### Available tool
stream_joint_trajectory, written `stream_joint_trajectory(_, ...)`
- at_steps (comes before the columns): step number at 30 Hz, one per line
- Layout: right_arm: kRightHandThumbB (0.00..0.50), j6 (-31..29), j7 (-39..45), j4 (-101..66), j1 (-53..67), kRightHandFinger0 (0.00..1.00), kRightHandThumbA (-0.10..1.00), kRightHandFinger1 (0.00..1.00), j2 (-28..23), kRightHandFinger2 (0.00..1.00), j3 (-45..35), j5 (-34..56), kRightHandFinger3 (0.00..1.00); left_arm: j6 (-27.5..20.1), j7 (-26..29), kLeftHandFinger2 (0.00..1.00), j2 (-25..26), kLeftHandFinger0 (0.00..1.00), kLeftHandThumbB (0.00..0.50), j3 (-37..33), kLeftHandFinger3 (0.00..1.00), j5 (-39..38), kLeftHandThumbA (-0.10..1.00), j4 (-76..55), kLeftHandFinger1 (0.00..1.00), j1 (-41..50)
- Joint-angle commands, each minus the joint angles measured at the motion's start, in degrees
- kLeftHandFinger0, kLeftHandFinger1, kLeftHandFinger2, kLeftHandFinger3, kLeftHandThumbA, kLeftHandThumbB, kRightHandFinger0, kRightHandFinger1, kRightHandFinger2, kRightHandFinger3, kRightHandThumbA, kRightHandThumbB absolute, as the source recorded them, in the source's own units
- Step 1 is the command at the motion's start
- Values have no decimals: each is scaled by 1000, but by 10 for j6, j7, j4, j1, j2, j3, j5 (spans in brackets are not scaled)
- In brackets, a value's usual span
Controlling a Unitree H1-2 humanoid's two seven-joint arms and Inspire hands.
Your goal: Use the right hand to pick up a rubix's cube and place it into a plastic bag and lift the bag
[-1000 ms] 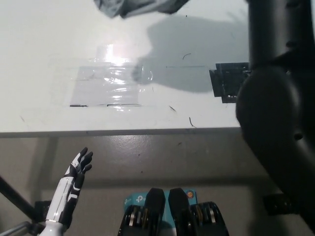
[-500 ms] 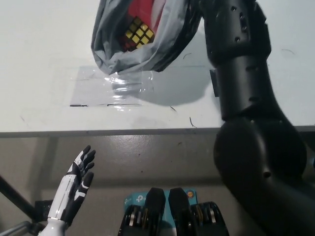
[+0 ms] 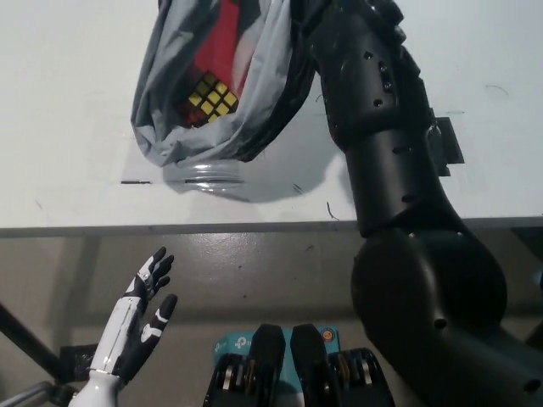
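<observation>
A grey translucent plastic bag (image 3: 170,127) hangs over the white table (image 3: 68,102), bulging at its bottom. Through its open mouth shows the Rubik's cube (image 3: 209,96), yellow face out, beside a red patch. My black right arm rises from the lower right to the bag's top edge, where my right hand (image 3: 318,17) grips the bag; most of that hand is cut off by the picture's top. The bag's underside sits just above or on a clear sheet, and I cannot tell which. My white left hand (image 3: 144,309) rests below the table's front edge, fingers spread and holding nothing.
A shiny clear plastic sheet (image 3: 208,176) lies on the table under the bag, with a short black mark (image 3: 136,181) at its left. A black flat plate (image 3: 448,142) lies behind my right arm. The table's front edge (image 3: 170,227) runs across the middle.
The bag has come from the picture's top edge down and left further into view, and the cube now shows inside it. My right arm swung left with it. My left hand shifted slightly.
</observation>
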Motion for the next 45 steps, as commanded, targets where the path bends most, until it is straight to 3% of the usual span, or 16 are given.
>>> stream_joint_trajectory(1, 87, -75, -10, 30, -21, 0, -100, 336, -17, 872, -14, 36, 975, 8, -2, 1000, 5, 1000, 168, -1, 1000, 2, 830, -16, 1000, -7)
stream_joint_trajectory(2, 78, -86, -10, 48, -20, 0, -100, 343, -24, 886, -19, 39, 638, 6, 1, 1000, 6, 1000, 163, -2, 1000, 8, 829, -17, 1000, -7)
stream_joint_trajectory(3, 78, -90, -10, 54, -19, 0, -100, 343, -26, 886, -21, 41, 638, 6, 1, 1000, 6, 1000, 163, -2, 1000, 10, 829, -17, 1000, -8)
stream_joint_trajectory(4, 82, -95, -10, 66, -18, 0, -100, 344, -31, 880, -26, 45, 882, 6, 1, 1000, 6, 1000, 159, -2, 1000, 10, 817, -17, 1000, -8)
stream_joint_trajectory(8, 73, -107, -3, 91, -7, 0, -100, 314, -48, 840, -31, 49, 875, 9, 0, 1000, 8, 1000, 150, -1, 1000, 12, 805, -18, 1000, -11)
stream_joint_trajectory(9, 76, -116, -4, 104, -5, 0, -100, 310, -55, 791, -32, 49, 711, 11, 0, 1000, 8, 1000, 151, -1, 1000, 12, 804, -18, 1000, -12)
stream_joint_trajectory(10, 77, -119, -4, 110, -5, 0, -100, 323, -57, 788, -32, 49, 739, 11, 1, 1000, 9, 1000, 152, 0, 1000, 12, 804, -18, 1000, -13)
stream_joint_trajectory(11, 77, -121, -12, 123, -3, 0, -100, 312, -64, 780, -35, 50, 1000, 11, 1, 1000, 9, 1000, 160, 0, 1000, 13, 806, -18, 1000, -13)
stream_joint_trajectory(18, 61, -157, -27, 176, 29, 0, -100, 256, -82, 839, -20, 32, 961, 12, 0, 1000, 9, 1000, 166, -3, 1000, 19, 829, -20, 1000, -12)
stream_joint_trajectory(19, 111, -181, -46, 185, 35, 0, -100, 265, -83, 828, 12, -6, 521, 13, 0, 1000, 9, 1000, 161, -3, 1000, 18, 828, -21, 1000, -12)
stream_joint_trajectory(21, 141, -215, -83, 196, 46, 0, -100, 159, -87, 660, 74, -74, 408, 15, -2, 1000, 10, 1000, 160, -2, 1000, 17, 826, -23, 1000, -13)
stream_joint_trajectory(22, 179, -222, -107, 204, 46, 18, -100, 188, -90, 639, 101, -96, 625, 18, -2, 1000, 9, 1000, 172, -2, 1000, 16, 824, -24, 1000, -14)
stream_joint_trajectory(24, 199, -220, -116, 210, 43, 542, 42, 783, -96, 1000, 143, -122, 1000, 18, -4, 1000, 10, 1000, 175, -2, 1000, 13, 824, -23, 1000, -16)
stream_joint_trajectory(26, 252, -213, -109, 206, 48, 1000, 261, 1000, -103, 1000, 193, -157, 1000, 20, -4, 1000, 10, 1000, 177, -2, 1000, 13, 824, -25, 1000, -15)
stream_joint_trajectory(31, 384, -150, -131, 167, 51, 1000, 564, 1000, -115, 1000, 317, -248, 1000, 15, -1, 1000, 10, 1000, 172, -2, 1000, 18, 824, -23, 1000, -16)
stream_joint_trajectory(45, 500, -62, -108, -24, 84, 1000, 566, 1000, -147, 1000, 395, -284, 1000, 19, -4, 1000, 11, 1000, 179, -2, 1000, 14, 820, -23, 1000, -19)
